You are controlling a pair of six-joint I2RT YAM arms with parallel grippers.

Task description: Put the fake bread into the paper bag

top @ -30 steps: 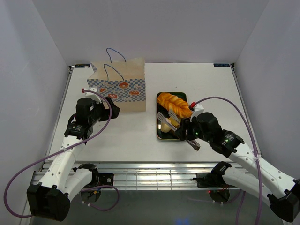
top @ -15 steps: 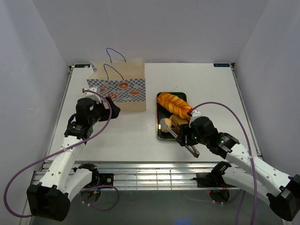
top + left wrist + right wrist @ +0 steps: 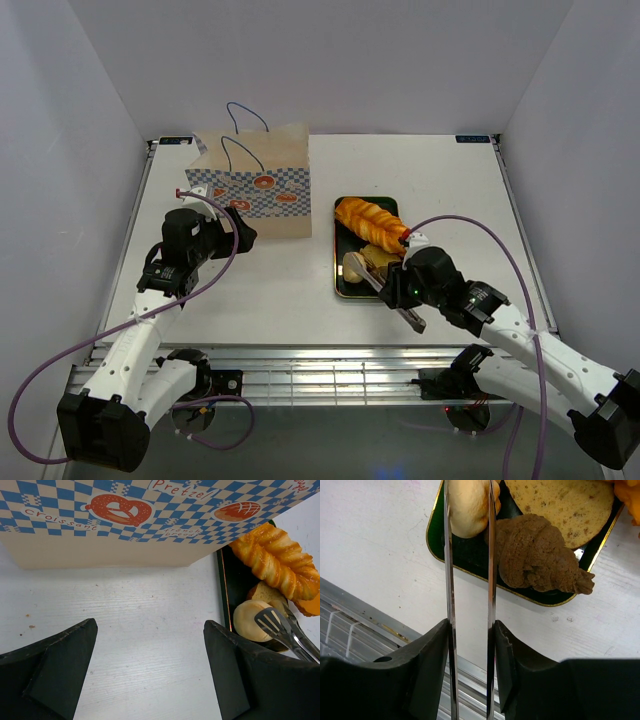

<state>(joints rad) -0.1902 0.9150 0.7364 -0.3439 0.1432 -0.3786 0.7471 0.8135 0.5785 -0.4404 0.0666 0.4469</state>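
The paper bag (image 3: 256, 188) stands upright at the back left, its checkered band (image 3: 125, 510) filling the top of the left wrist view. The fake bread lies in a dark green tray (image 3: 341, 288): an orange twisted loaf (image 3: 370, 222), a pale round roll (image 3: 467, 502), a brown croissant (image 3: 535, 555) and a flat tan piece (image 3: 560, 502). My right gripper (image 3: 470, 645) is shut on metal tongs (image 3: 491, 580), whose two arms pinch the pale roll (image 3: 353, 266). My left gripper (image 3: 150, 627) hangs open and empty over the table just in front of the bag.
The tray (image 3: 224, 590) sits right of the bag, near the table's middle. The metal rail at the table's front edge (image 3: 350, 620) lies just below the right gripper. White walls close in the table on three sides.
The right gripper has come down at the tray's near right corner and squeezed the tongs narrower, so their arms now close on the pale roll. The left arm has not moved.
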